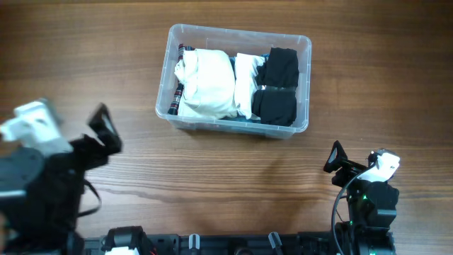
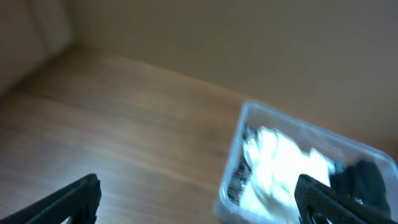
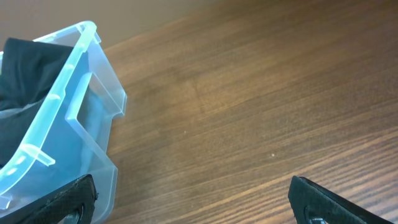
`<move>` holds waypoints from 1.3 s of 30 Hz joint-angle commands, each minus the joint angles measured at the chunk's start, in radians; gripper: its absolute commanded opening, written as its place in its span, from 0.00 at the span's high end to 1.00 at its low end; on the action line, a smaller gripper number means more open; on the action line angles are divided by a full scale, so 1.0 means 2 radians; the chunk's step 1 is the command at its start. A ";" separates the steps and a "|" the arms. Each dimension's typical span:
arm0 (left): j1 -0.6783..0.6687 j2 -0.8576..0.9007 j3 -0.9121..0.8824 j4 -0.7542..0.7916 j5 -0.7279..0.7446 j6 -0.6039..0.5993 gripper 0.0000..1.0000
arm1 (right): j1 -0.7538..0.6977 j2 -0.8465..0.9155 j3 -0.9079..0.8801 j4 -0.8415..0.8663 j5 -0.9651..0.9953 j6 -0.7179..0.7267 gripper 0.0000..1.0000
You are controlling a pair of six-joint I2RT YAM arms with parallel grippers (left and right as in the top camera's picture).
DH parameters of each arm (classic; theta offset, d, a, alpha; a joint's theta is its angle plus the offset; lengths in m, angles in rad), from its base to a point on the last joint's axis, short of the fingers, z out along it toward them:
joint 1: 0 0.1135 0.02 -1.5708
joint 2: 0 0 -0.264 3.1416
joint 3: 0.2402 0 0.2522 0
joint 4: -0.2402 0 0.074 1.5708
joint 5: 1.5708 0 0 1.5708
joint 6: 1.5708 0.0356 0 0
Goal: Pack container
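The clear plastic container [image 1: 304, 47] stands at the middle back of the wooden table, holding folded white cloth [image 1: 207, 83] on its left and black cloth [image 1: 277, 86] on its right. It shows blurred in the left wrist view [image 2: 236, 162] and at the left edge of the right wrist view [image 3: 93, 99]. My left gripper [image 1: 105, 131] is open and empty, left of and nearer than the container. My right gripper [image 1: 336, 159] is open and empty, near the table's front edge, right of the container.
The wooden table top [image 1: 85, 57] surrounds the container. The arm bases sit along the front edge [image 1: 233, 244]. A beige wall [image 2: 249, 37] rises behind the table.
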 commanded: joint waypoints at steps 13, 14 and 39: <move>-0.039 -0.256 -0.353 0.126 0.115 -0.004 0.00 | -0.002 -0.007 0.000 0.002 -0.004 0.004 0.00; -0.039 -0.262 -0.362 0.127 0.115 -0.004 0.00 | -0.002 -0.007 0.000 0.002 -0.004 0.004 0.00; -0.056 -0.343 -0.528 0.176 0.113 -0.004 0.00 | -0.002 -0.007 0.000 0.002 -0.004 0.004 0.00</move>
